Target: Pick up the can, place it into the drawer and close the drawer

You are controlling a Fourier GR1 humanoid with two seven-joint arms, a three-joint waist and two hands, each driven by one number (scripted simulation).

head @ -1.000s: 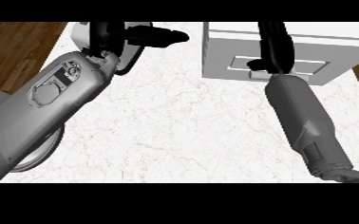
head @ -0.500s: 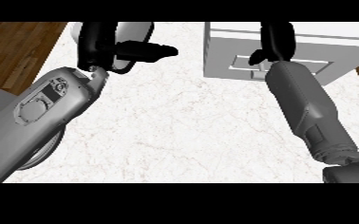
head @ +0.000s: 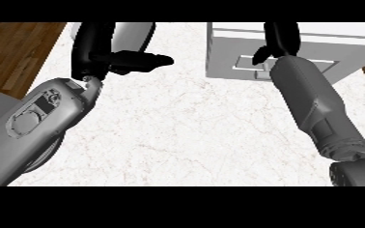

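At the far left a strip of brown wood floor (head: 25,53) shows beside the white marbled surface (head: 185,135). The left forearm (head: 39,125) comes in from the lower left corner, thick and grey, angled up and to the right, with an oval panel on its upper face. Its wrist bends near the surface's upper left, and the black left hand (head: 96,53) rises from there toward the top edge. The fingers (head: 89,43) run upward along the left side of a large pale grey object with a black rim that shows at the top edge, and the thumb (head: 146,60) reaches out to the right beneath it. Fingers and thumb hold nothing that can be seen; the object's lower part is hidden by the hand, and its top is cut off by the edge of the view. The object sits well to the left of the drawer (head: 285,53), on the surface.

At the upper right stands the drawer unit, a light grey box with a recessed front panel and handle, partly covered by the right arm. The right forearm (head: 317,106) enters from the lower right corner and slants up and slightly left, narrowing to the wrist right over the drawer's front. The black right hand (head: 281,38) points upward across the drawer's front toward the top edge, its fingers straight and close together, with the thumb (head: 260,55) sticking out to the left near the handle. It grips nothing that can be seen.
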